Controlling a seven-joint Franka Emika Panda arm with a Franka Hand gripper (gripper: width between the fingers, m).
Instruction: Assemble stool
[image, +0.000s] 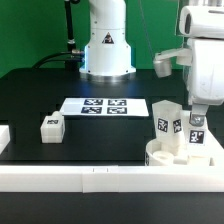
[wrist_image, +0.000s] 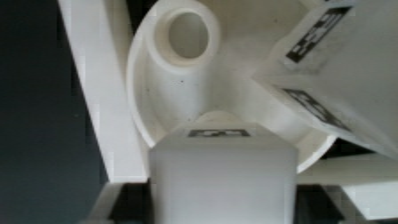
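Note:
The round white seat disc (image: 172, 156) lies at the exterior view's right, against the white rail. One tagged leg (image: 165, 123) stands upright on it. My gripper (image: 199, 118) is shut on a second tagged leg (image: 197, 138) and holds it upright over the disc, beside the first leg. In the wrist view the held leg (wrist_image: 217, 172) fills the space between my fingers (wrist_image: 135, 198), above the disc (wrist_image: 164, 85) and its open hole (wrist_image: 187, 38). The standing leg (wrist_image: 329, 70) is close beside it. A third leg (image: 52, 125) lies loose on the table at the exterior view's left.
The marker board (image: 105, 106) lies flat mid-table. A long white border rail (image: 90, 176) runs along the table's front edge, and the disc rests against it. The robot base (image: 106, 45) stands at the back.

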